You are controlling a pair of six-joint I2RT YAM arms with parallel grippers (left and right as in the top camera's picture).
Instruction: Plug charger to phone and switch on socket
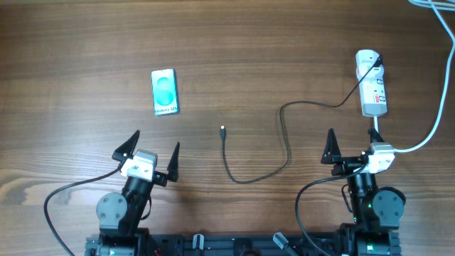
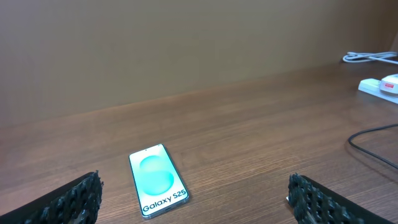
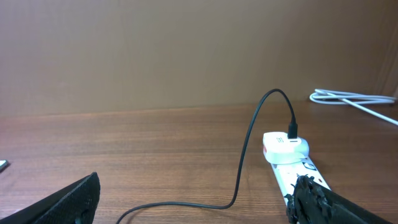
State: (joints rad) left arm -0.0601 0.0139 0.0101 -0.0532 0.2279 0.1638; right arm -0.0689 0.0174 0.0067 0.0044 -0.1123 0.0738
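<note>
The phone (image 1: pixel 164 92) lies flat and screen-up on the wooden table, ahead of my left gripper (image 1: pixel 157 139). The left wrist view shows the phone (image 2: pixel 157 180) lying ahead, left of centre, between the widely spread open fingers (image 2: pixel 68 200). The charger (image 1: pixel 286 135) is a thin black cable. Its loose tip (image 1: pixel 223 129) lies mid-table, and the other end is plugged into a white adapter on the socket (image 1: pixel 372 84). My right gripper (image 1: pixel 352 133) is open and empty just short of the socket (image 3: pixel 292 168), and the charger (image 3: pixel 245 168) curves across in front of it.
A thicker white cable (image 1: pixel 434 128) runs from the socket's near end along the right side to the far right corner, and it shows as white cable (image 3: pixel 348 98) against the back wall. The socket (image 2: pixel 379 86) also sits at the left wrist view's right edge.
</note>
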